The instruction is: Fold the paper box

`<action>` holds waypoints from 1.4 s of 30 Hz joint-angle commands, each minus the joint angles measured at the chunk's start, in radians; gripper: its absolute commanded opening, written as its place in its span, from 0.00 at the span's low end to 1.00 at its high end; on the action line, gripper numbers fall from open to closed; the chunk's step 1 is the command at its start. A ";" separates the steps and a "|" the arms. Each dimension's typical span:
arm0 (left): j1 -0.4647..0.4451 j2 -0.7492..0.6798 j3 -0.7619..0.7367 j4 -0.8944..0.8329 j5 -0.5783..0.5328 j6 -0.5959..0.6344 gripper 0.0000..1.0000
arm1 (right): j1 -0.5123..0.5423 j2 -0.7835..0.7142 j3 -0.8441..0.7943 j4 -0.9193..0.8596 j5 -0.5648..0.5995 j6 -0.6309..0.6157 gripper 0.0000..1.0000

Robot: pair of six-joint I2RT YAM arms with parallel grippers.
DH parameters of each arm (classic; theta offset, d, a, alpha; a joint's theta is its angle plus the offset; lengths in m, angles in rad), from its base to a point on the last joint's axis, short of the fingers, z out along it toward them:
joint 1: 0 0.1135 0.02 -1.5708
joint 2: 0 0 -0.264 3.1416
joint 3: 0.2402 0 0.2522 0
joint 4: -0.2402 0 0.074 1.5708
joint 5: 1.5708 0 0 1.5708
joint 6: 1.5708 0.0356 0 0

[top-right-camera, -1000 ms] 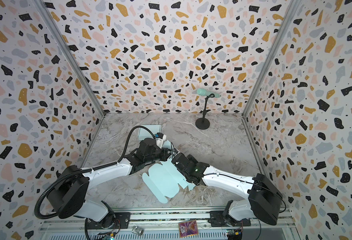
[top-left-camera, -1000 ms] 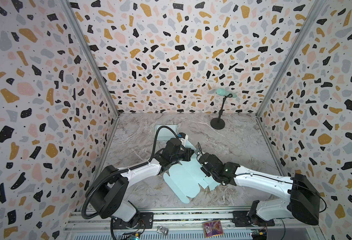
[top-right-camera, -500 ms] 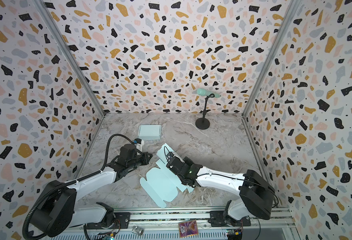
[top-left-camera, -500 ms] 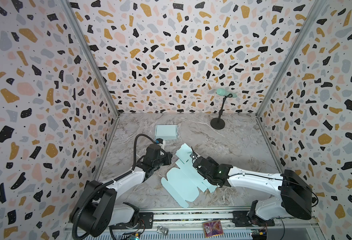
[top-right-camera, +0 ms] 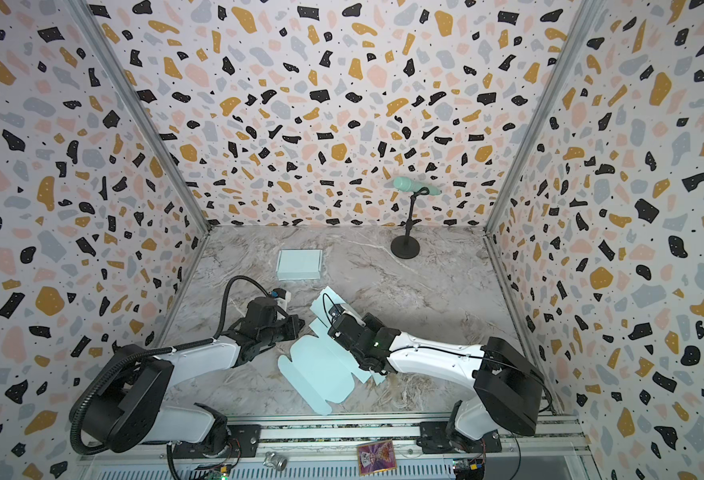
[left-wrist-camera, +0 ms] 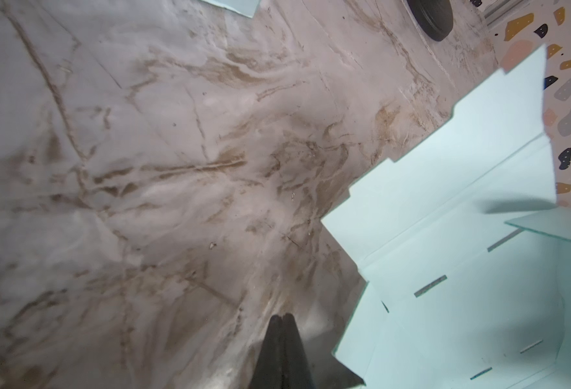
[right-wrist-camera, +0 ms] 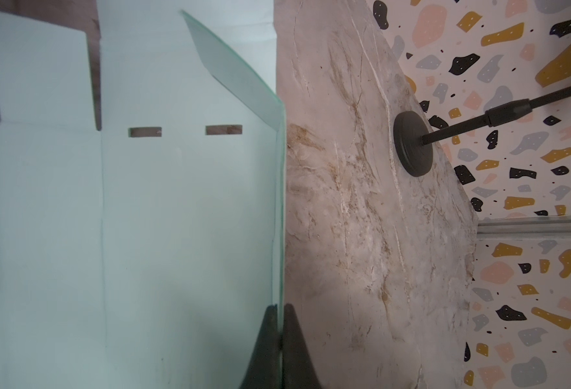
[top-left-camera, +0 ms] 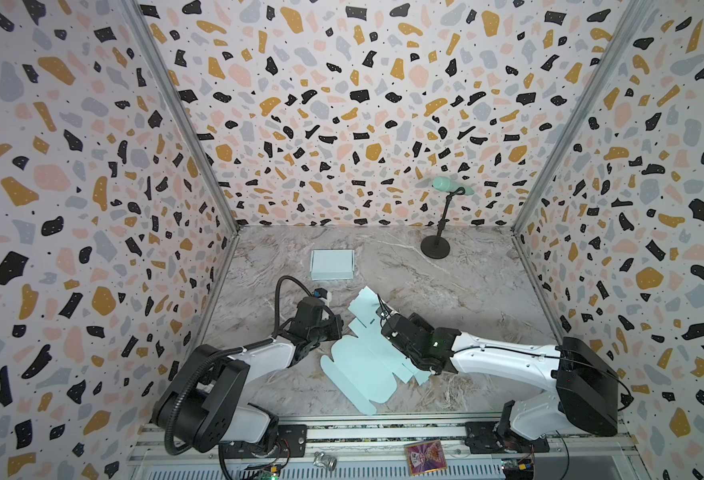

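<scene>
The paper box (top-left-camera: 362, 370) (top-right-camera: 321, 370) is a flat mint-green die-cut sheet lying at the front middle of the marble table (top-left-camera: 466, 291). One of its panels (right-wrist-camera: 189, 202) stands raised off the table. My right gripper (right-wrist-camera: 279, 306) (top-left-camera: 385, 330) (top-right-camera: 333, 330) is shut on the edge of that raised panel. My left gripper (left-wrist-camera: 283, 316) (top-left-camera: 335, 330) (top-right-camera: 298, 324) is shut and empty. It hovers low over bare marble just left of the sheet (left-wrist-camera: 479, 303), not touching it.
A folded mint box (top-left-camera: 332, 264) (top-right-camera: 299, 264) sits at the back left. A black microphone stand (top-left-camera: 435, 249) (top-right-camera: 405, 249) (right-wrist-camera: 413, 144) rises at the back right. Terrazzo-patterned walls close in three sides. A card (top-left-camera: 425, 457) lies on the front rail.
The left gripper has drawn back leftward off the sheet and now sits beside it. The right gripper has barely moved with the raised panel still in its grip.
</scene>
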 commanded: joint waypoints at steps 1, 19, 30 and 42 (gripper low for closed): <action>-0.036 0.013 -0.011 0.079 0.019 -0.013 0.02 | 0.007 0.006 0.037 -0.022 0.019 0.000 0.00; -0.139 -0.061 -0.054 0.120 0.070 -0.067 0.03 | 0.034 0.000 0.025 0.018 0.053 -0.031 0.00; -0.093 -0.132 -0.100 0.086 0.082 -0.021 0.04 | 0.074 -0.007 -0.026 0.150 0.132 -0.210 0.00; 0.181 -0.270 -0.043 0.023 0.111 0.003 0.07 | 0.121 -0.020 -0.107 0.366 0.175 -0.476 0.00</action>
